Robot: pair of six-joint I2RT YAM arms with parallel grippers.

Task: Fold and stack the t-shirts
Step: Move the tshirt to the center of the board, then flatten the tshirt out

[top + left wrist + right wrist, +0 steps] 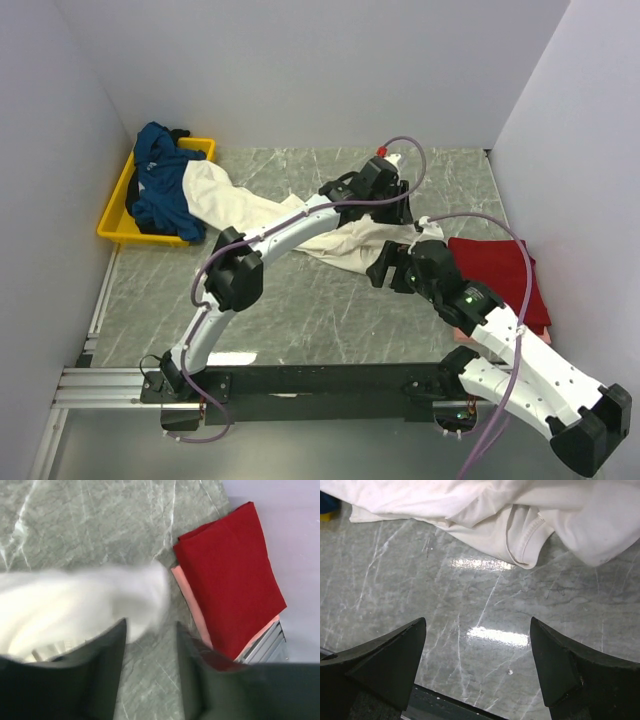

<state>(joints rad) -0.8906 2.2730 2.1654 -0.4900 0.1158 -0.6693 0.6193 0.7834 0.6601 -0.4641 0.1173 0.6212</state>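
While the cream-white cloth t-shirt (350, 245) lies mid-table, one end at the yellow plastic tray (120, 236), pinch opposite hems and spread it flat; left gripper (150, 625) and right gripper (477, 625) are spread, empty.

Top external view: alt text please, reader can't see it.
A crumpled cream-white t-shirt lies across a marble table, one end reaching a yellow tray that holds a dark blue t-shirt. The left arm and right arm reach toward it; a folded red t-shirt sits at right.
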